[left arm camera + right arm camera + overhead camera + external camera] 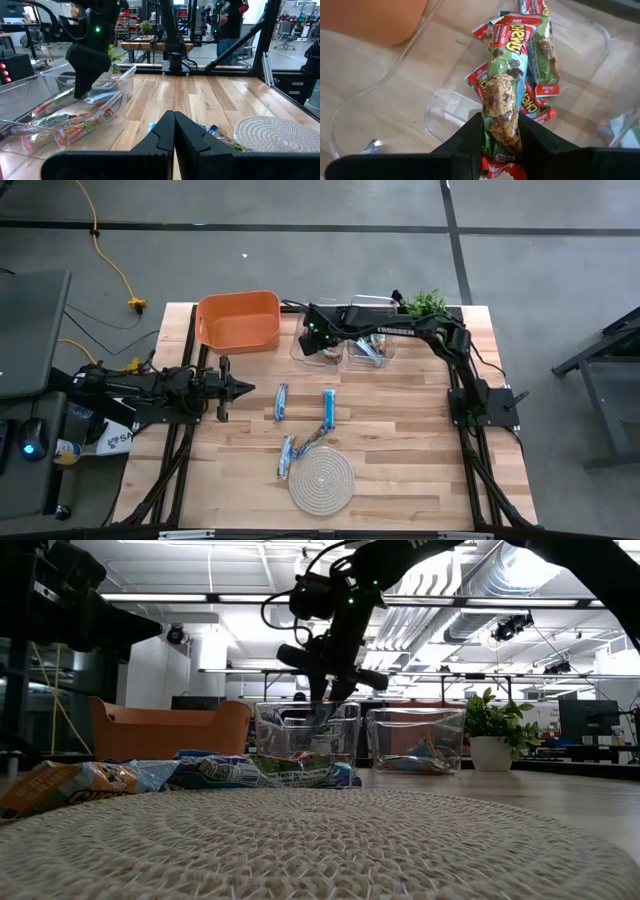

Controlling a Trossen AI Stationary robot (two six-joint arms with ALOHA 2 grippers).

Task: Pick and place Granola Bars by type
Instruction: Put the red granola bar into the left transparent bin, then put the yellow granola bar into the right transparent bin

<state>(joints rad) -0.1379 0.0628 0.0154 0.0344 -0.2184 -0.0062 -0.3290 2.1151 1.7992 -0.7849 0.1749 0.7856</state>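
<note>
From where I stand, the right hand (501,135) is over the clear bin (312,352) at the upper middle of the high view, its fingers closed part way around a green-and-red granola bar (502,95) that hangs lengthwise between them, just above the same-coloured bars (540,55) already lying in that bin. I judge this bar is about to be let go, so the drop is the step in hand. A second clear bin (372,350), just to the right of the first, holds a few bluish bars (368,348), so the sorting looks well under way. The orange bin (238,319) at the upper left of the bench (420,440) shows nothing inside that I can make out. Still left out on the bench are several blue-silver bars: one (282,402) left of centre, one (329,409) near the middle, and a pair (288,454) lower down touching the edge of the round rope mat (321,481); in the low view one wrapper there looks more tan, though I cannot tell its type for sure. The left hand (240,388) waits at the left side of the bench, fingers fully closed on nothing. By my reckoning roughly four bars remain to be picked.
</note>
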